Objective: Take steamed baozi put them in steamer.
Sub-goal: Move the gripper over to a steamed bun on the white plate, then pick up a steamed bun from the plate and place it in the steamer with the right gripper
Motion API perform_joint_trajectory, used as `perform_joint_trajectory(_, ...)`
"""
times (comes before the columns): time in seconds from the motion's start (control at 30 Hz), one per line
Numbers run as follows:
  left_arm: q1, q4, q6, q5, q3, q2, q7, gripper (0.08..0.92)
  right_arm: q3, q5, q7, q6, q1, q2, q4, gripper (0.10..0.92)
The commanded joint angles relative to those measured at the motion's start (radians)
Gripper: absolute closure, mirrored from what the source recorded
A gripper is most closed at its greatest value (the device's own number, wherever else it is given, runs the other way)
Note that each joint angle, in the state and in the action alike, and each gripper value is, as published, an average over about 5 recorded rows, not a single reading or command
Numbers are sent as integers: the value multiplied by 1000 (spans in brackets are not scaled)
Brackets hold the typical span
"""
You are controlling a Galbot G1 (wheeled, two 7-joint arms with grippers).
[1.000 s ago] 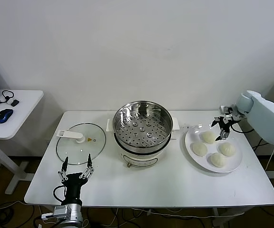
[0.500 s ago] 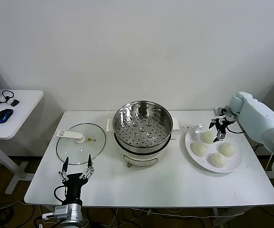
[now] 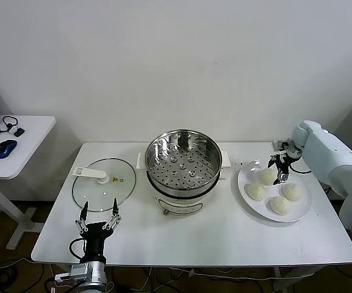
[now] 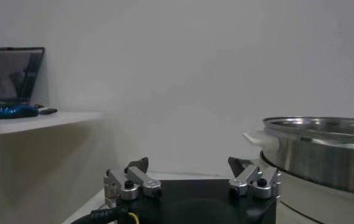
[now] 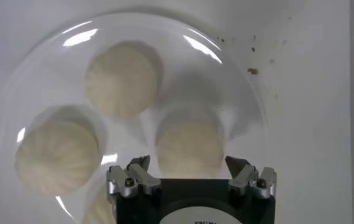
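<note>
Several pale baozi lie on a white plate (image 3: 245, 183) at the table's right; the back one (image 3: 266, 176) is nearest my right gripper (image 3: 280, 166). That gripper is open and hangs just above the back baozi. In the right wrist view the baozi (image 5: 190, 146) sits between the open fingertips of the right gripper (image 5: 189, 165), with others (image 5: 123, 79) (image 5: 56, 157) beside it on the plate (image 5: 241, 79). The steel steamer (image 3: 183, 160) stands mid-table, its perforated tray empty. My left gripper (image 3: 96, 215) is open and parked at the front left; the left wrist view shows it (image 4: 192, 167) and the steamer (image 4: 323, 152).
A round glass lid (image 3: 104, 180) with a white handle lies left of the steamer. A white side table (image 3: 35, 131) at far left holds a blue mouse (image 3: 5, 148). The table's back edge runs close behind the plate.
My right gripper has moved a little left and down, closer over the back baozi. The left arm has not moved.
</note>
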Motion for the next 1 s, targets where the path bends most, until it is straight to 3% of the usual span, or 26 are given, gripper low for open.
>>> perform_joint_trajectory(0.03,0,2,-5,0,-2,-30,-2,177,6,-4,3,4,-2,12,-26,203)
perform_joint_trajectory(0.77,-1,0,-7,2,-6,-29,-1,177,-3,-2,1,5,4,4,8,372)
perform_joint_trajectory(1.0,4,-10,-5,3,-7,-30,-1,177,-45,29,-8,-5,38,-72,148,405)
